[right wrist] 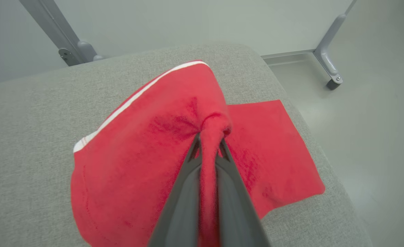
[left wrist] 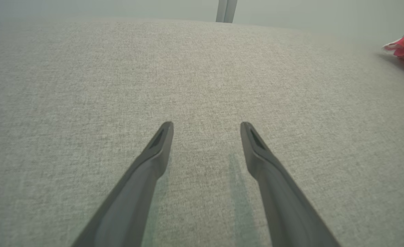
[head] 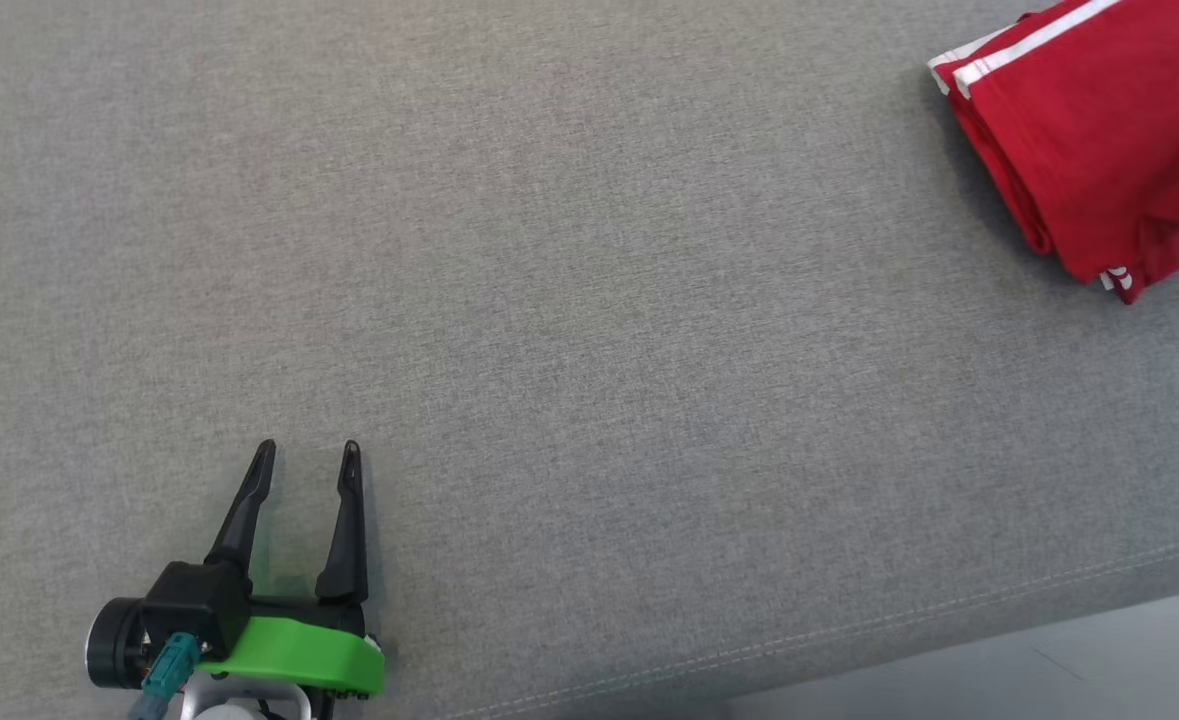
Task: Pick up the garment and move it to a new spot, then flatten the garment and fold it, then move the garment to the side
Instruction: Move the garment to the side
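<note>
Closest to the robot in the head view, the left gripper sat low over the near edge of the gray cushion, its jaws spread wide with nothing between them. The left wrist view showed the same: the two dark fingers were apart over bare fabric. Further out, the red garment with its white stripes lay bunched at the cushion's far right, well away from that gripper. From the right wrist view, the right gripper was clamped tight on a pinched-up fold of the garment, and the rest was draped over the cushion near its rounded corner. Past that were the pale floor and a gray metal leg on a caster.
</note>
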{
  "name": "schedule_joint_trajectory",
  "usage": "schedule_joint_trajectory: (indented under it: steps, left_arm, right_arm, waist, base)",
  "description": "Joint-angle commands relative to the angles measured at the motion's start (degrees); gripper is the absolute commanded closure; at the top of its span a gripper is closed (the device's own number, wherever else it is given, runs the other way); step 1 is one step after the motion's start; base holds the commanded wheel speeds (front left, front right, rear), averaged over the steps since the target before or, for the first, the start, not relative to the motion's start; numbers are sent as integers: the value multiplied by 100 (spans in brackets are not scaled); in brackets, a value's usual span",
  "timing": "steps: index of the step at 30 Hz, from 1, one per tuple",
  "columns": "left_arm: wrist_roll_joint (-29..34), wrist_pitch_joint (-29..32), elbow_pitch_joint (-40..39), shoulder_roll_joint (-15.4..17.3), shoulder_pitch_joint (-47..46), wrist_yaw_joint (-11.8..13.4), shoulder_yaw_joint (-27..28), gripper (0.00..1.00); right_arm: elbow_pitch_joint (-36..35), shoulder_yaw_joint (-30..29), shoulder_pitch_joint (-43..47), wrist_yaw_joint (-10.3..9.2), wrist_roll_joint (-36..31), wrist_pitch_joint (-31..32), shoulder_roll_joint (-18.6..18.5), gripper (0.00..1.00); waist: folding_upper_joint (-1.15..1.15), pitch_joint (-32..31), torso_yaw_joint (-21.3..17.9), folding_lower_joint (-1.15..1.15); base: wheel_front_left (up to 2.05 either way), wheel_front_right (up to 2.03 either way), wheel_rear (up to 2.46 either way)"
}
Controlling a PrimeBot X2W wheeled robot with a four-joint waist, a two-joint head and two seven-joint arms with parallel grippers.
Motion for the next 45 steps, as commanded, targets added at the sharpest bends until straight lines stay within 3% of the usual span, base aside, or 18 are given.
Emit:
schedule_joint_trajectory:
  steps: [1,3,4,5,6,13,20,24,29,36,40,45]
  left_arm:
    - [57,-12,11,57,-70,-13,1,0]
    - [77,-12,14,66,-59,-24,-7,0]
    - [85,-12,8,67,-48,-26,-4,0]
    - [86,-12,5,71,-40,-28,-1,0]
    - [91,-12,0,74,-35,-31,1,0]
    - [82,-11,-23,61,-4,-27,30,0]
    - [-106,-12,34,11,98,51,79,0]
    - [-232,-12,93,-6,211,105,119,0]
    - [-309,-12,162,-14,427,198,220,0]
    - [-388,-11,222,-19,664,274,347,0]
    - [-373,-12,319,-18,760,378,346,0]
    - [-365,-11,490,-19,809,360,265,0]
  right_arm:
    - [174,-160,9,-2,-150,-27,20,100]
    - [476,-377,76,-2,-379,-121,59,96]
    - [622,-478,99,-2,-522,-187,99,87]
    - [735,-586,101,-2,-679,-310,114,56]
    - [862,-724,106,-2,-877,-458,128,1]
    - [1407,-1381,97,-5,-1637,-1096,397,0]
    - [1099,-1533,476,-5,-2106,-1940,479,0]
    - [417,-1497,895,-5,-2154,-2219,525,0]
    - [-925,-1315,1631,-5,-1964,-2382,780,0]
    - [-2554,-1264,2921,-5,-1883,-2412,1376,0]
    - [-3016,-1261,3613,-4,-2134,-2741,1821,0]
    - [-2953,-1358,4299,-4,-2359,-3333,2381,0]
  waist:
    - [46,131,162,0]
    - [46,144,225,0]
    - [46,151,251,0]
    - [46,159,275,0]
    - [46,167,297,0]
    - [46,146,370,0]
    - [46,-221,357,0]
    - [46,-574,320,0]
    - [46,-1042,262,0]
    - [46,-1564,371,0]
    - [46,-1790,468,0]
    - [46,-1967,599,0]
  base:
    - [0,0,0]
    - [0,0,0]
    - [0,0,0]
    - [0,0,0]
    - [0,0,0]
    - [0,0,0]
    - [0,0,0]
    - [0,0,0]
    - [0,0,0]
    - [0,0,0]
    - [0,0,0]
    - [0,0,0]
